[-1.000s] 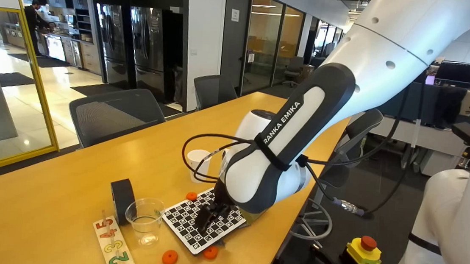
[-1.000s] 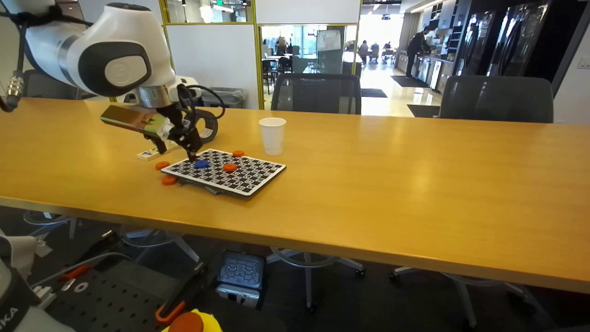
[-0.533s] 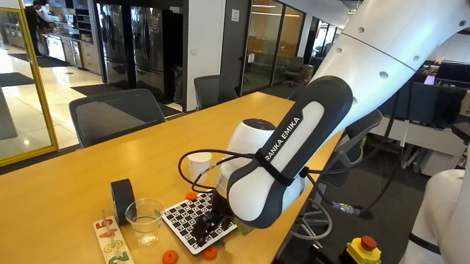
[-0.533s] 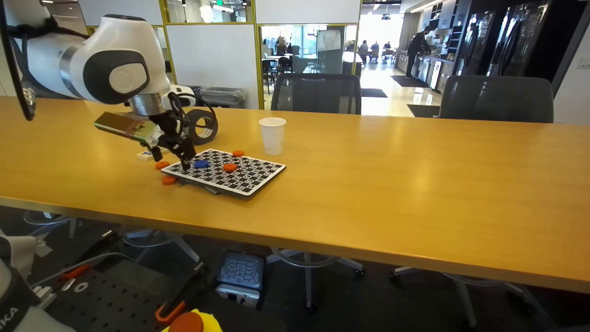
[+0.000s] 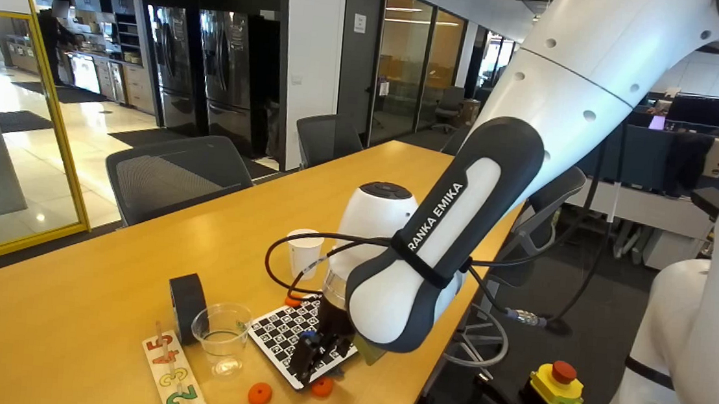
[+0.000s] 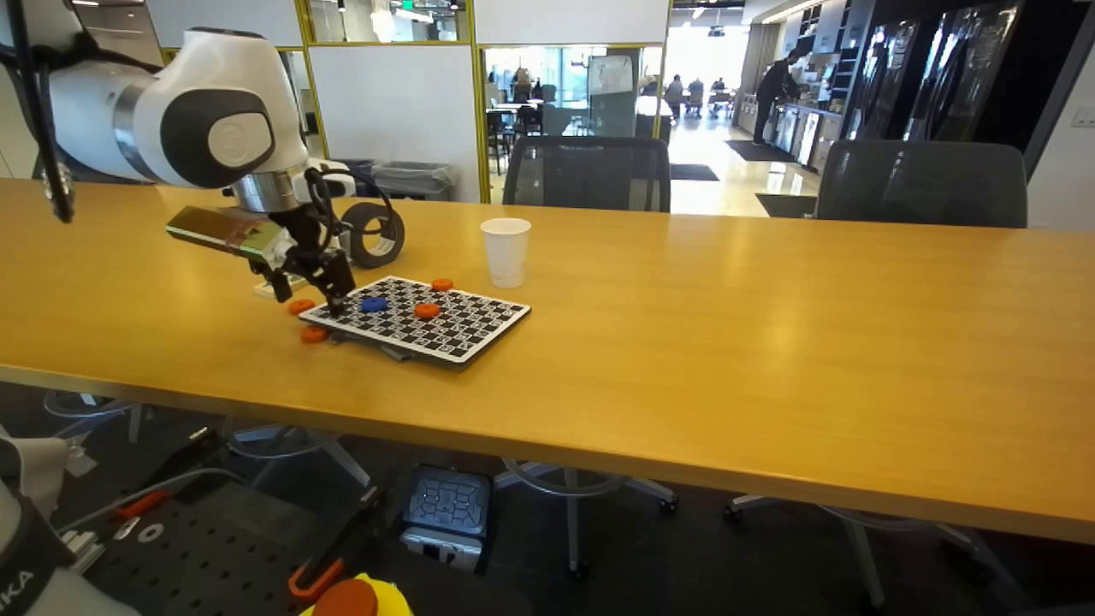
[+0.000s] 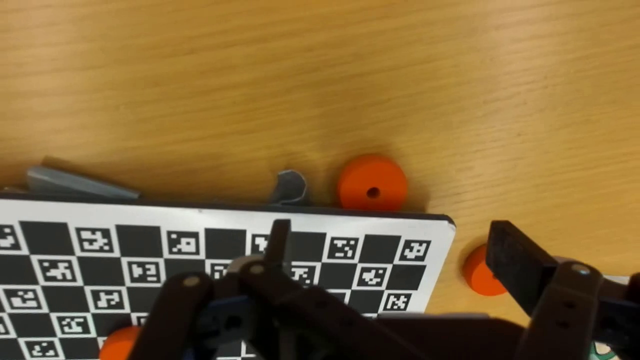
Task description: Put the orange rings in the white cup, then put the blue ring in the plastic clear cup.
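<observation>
Orange rings (image 7: 372, 180) pickup, likely: with hand (image 7: 390, 227) spread apart over corner of checkered board (image 6: 409, 329), next align, lower, pinch one beside board.

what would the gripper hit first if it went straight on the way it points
Likely the checkered board, near one corner: in the wrist view the open gripper partly covers it. Depth is unclear, so an orange ring is possible.
</observation>
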Robot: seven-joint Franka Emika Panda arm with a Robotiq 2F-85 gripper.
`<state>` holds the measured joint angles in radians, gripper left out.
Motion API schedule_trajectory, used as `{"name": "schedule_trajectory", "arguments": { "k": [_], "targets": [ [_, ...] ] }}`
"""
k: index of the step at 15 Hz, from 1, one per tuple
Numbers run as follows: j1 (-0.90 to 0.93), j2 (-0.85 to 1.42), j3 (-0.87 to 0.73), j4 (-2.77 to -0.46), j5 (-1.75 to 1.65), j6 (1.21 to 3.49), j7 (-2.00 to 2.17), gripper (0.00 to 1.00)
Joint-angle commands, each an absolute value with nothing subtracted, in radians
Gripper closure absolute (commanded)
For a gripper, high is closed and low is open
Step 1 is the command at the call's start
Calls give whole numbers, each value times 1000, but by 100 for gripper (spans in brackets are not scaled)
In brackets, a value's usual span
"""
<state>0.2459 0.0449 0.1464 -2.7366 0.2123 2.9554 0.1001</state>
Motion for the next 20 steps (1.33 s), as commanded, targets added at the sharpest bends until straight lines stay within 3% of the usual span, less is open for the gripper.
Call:
{"name": "schedule_trajectory", "arguments": {
  "k": [1, 8, 16, 20],
  "targets": [
    [221, 68, 166, -2681, 197, 2893, 102, 0],
    [207, 121, 165, -2595, 202, 2806, 96, 0],
    [190, 104, 157, -2512, 202, 2537, 131, 0],
    [191, 111, 165, -2517, 228, 2537, 126, 0]
  ]
}}
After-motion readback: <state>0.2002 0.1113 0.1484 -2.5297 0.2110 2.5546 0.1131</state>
